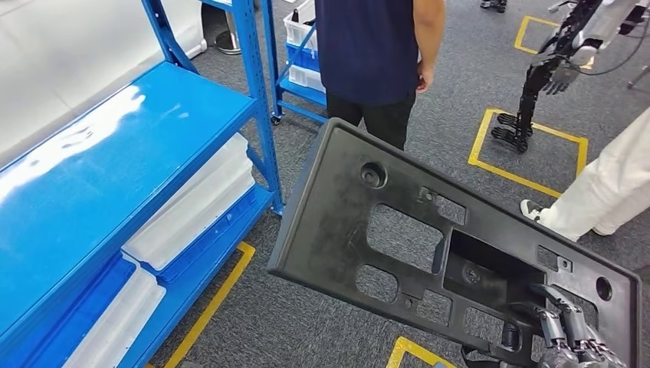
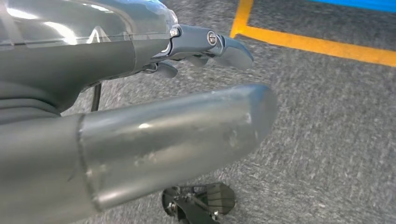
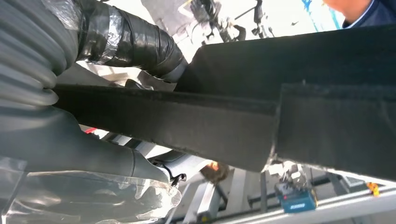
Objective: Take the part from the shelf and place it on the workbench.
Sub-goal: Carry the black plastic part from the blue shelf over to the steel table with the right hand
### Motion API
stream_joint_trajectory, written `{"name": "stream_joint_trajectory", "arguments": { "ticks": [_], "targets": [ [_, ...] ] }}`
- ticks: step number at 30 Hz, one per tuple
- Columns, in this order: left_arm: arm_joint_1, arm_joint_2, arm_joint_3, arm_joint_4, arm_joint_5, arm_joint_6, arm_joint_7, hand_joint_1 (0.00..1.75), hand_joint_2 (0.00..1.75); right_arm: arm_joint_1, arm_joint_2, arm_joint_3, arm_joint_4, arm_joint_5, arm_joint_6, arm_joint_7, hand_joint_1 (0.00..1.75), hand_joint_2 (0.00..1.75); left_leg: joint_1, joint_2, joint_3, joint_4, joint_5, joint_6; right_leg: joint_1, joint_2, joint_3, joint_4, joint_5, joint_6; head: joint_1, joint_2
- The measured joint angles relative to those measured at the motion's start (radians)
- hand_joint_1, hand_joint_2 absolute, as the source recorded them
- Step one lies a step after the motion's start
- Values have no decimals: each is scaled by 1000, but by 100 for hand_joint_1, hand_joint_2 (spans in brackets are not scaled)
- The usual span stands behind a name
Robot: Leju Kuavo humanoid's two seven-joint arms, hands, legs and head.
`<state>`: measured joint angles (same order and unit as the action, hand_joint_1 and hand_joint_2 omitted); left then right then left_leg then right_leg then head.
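A large black plastic panel [image 1: 398,230] with several rectangular cut-outs hangs tilted in the air above the grey carpet, in front of me. My right hand [image 1: 571,337] grips its near right corner, fingers hooked into an opening. In the right wrist view the panel's dark edge [image 3: 261,126] runs between the taped fingers [image 3: 130,42] and the thumb [image 3: 88,154]. My left hand [image 2: 154,107] hangs over the carpet holding nothing, thumb and fingers apart. The blue shelf [image 1: 115,153] stands to my left.
White trays [image 1: 192,207] lie on the shelf's lower levels. A person in a dark shirt [image 1: 375,54] stands just beyond the panel, another person's white trouser leg [image 1: 605,192] at right. Another robot's arm [image 1: 552,69] and yellow floor markings [image 1: 529,146] are further back.
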<state>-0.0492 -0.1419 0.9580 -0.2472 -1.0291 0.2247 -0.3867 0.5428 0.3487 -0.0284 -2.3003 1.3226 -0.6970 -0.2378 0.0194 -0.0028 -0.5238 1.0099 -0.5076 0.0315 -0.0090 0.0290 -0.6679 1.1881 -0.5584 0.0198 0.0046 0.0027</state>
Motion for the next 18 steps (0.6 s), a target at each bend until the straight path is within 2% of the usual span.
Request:
{"name": "stream_joint_trajectory", "arguments": {
  "ticks": [1,2,3,4,5,6,7,8,9,11,12,14,15,16,17,18],
  "targets": [
    [1,0,2,0,-1,0,0,0,0,-1,0,0,0,12,0,5,175,175,-2,14,-1,0,0,2,-1,-12,-31,63,-28,3,0,0],
    [2,0,3,0,-4,-1,0,0,0,-2,0,-1,0,32,0,13,175,175,-4,28,-1,0,-1,3,-3,-18,-52,109,-43,4,0,0],
    [2,0,5,0,-6,-1,0,0,0,-2,0,-1,0,59,0,25,175,175,-6,41,-1,1,-2,3,-4,-22,-57,123,-39,4,0,0],
    [1,0,6,0,-10,-3,1,0,0,-2,0,-2,0,89,0,39,175,175,-7,53,0,1,-3,3,-4,-26,-42,97,-18,3,0,0],
    [0,0,7,0,-14,-5,1,0,0,-2,0,-2,0,119,0,53,175,175,-8,63,2,1,-5,2,-3,-35,-8,37,15,-2,0,0],
    [-2,0,9,0,-17,-6,1,0,0,-2,0,-2,-1,146,0,66,175,175,-9,73,5,0,-7,0,1,-53,32,-36,41,-8,0,0],
    [-3,-1,11,0,-21,-8,1,0,0,-2,0,-2,-1,170,0,78,175,175,-11,82,7,1,-9,-3,6,-71,66,-98,61,-16,0,0],
    [-3,-1,13,0,-24,-8,1,0,0,-1,0,-2,-2,189,0,86,175,175,-12,89,9,1,-11,-7,12,-84,86,-137,69,-23,0,0],
    [-5,-1,15,0,-26,-9,1,0,0,-1,0,-1,-3,205,0,94,175,175,-12,97,10,1,-13,-12,17,-89,92,-153,68,-28,0,0],
    [-8,-2,19,0,-29,-10,1,0,0,2,0,-1,-5,221,0,103,175,175,-13,110,15,-2,-16,-21,18,-70,92,-160,72,-37,0,0],
    [-9,-2,20,0,-31,-10,1,0,0,4,0,-2,-6,224,-1,105,175,175,-12,101,16,2,-22,-26,15,-61,95,-167,76,-41,0,0],
    [-10,-2,24,0,-35,-12,1,0,0,6,0,-7,-8,224,-1,100,175,175,-10,56,-5,58,-61,-34,8,-44,102,-181,85,-52,-1,0],
    [-9,-2,27,0,-37,-12,1,0,0,6,0,-12,-9,225,-2,94,175,175,-8,31,-31,116,-92,-37,8,-35,103,-184,86,-54,-1,0],
    [-7,-2,29,0,-39,-13,1,0,0,6,0,-18,-9,225,-2,88,175,175,-7,17,-63,183,-123,-38,8,-24,103,-183,87,-56,-1,0],
    [-5,-2,31,0,-41,-13,2,0,0,7,0,-24,-9,225,-1,83,175,175,-7,12,-93,241,-142,-40,8,-12,103,-183,86,-57,-1,0],
    [-4,-2,33,0,-42,-13,2,0,0,8,0,-31,-9,225,-1,80,175,175,-7,10,-109,269,-142,-42,8,1,103,-181,86,-57,-1,0]
  ]
}}
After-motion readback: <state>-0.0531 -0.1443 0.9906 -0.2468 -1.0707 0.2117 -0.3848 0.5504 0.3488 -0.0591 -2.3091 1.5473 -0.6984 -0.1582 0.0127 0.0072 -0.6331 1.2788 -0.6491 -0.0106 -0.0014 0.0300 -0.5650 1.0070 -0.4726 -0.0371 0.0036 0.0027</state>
